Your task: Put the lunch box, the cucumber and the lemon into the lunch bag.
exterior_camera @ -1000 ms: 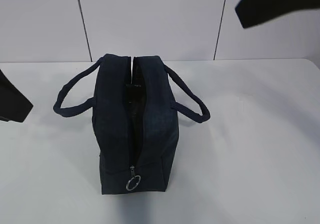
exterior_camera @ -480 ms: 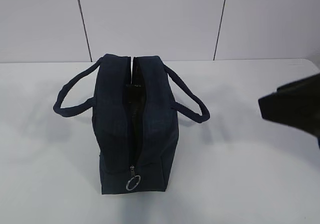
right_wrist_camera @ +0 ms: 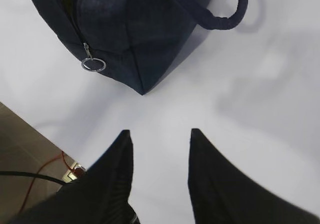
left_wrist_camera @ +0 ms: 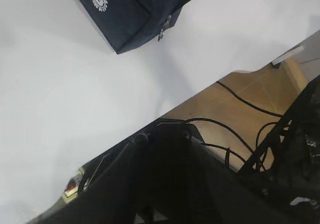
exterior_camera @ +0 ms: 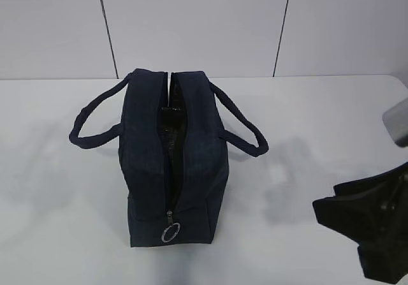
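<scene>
Lunch bag (exterior_camera: 172, 164) upright w/ zip open so items can drop in; right gripper (right_wrist_camera: 159, 139) empty, partly open; left gripper can't tell.

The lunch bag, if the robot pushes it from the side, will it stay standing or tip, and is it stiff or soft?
The lunch bag looks like soft fabric, so its walls would probably dent under a push. It stands tall and narrow on the table, so a sideways push near the top may tip it. Its loop handles droop outward, which suggests they are floppy.
</scene>
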Controlling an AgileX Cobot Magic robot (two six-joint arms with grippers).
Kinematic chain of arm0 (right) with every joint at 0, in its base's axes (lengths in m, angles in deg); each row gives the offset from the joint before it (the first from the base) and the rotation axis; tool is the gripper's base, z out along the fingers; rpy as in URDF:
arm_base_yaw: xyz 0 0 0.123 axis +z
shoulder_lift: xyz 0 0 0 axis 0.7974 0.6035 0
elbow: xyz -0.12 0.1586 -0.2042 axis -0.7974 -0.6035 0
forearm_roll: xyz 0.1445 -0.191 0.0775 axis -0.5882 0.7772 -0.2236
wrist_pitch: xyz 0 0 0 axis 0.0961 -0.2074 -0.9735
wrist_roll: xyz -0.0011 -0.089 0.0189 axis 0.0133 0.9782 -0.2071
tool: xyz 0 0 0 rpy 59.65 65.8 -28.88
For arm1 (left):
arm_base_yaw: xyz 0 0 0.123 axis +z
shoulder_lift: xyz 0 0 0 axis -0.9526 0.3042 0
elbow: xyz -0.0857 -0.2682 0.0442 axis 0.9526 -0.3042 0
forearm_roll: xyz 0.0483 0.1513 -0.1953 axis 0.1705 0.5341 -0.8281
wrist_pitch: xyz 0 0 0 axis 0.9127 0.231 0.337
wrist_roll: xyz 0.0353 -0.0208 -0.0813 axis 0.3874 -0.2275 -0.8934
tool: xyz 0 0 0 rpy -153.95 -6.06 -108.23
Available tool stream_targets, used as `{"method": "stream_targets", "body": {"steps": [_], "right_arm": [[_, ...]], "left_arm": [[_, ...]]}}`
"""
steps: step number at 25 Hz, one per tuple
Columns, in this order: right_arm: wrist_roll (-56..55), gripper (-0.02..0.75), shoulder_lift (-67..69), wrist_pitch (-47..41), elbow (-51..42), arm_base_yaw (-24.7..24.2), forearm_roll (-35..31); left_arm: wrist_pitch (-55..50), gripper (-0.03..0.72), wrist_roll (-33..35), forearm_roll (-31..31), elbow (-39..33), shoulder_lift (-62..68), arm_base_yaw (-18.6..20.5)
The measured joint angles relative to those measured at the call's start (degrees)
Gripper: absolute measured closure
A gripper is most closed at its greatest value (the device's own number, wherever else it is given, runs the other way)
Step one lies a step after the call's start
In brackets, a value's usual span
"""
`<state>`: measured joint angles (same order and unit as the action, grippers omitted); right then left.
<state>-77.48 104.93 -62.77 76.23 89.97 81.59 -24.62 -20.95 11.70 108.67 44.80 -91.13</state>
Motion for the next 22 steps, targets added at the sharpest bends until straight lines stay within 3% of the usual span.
{"method": "stream_targets", "body": {"steps": [9,17,22], "right_arm": [[0.3,0.471,0.1,15.1,-11.2,3.0,-5.9],[0.4,0.496,4.2,19.1,-13.9,3.4,-5.3],[0.4,0.538,4.6,23.8,-13.9,9.9,-5.2]], "left_arm": [[-0.1,0.454,-0.4,2.4,-2.8,-0.1,0.0],[-0.1,0.453,-0.4,2.9,-2.8,-0.1,0.0],[-0.1,0.453,-0.6,2.8,-2.8,-0.1,0.0]]}}
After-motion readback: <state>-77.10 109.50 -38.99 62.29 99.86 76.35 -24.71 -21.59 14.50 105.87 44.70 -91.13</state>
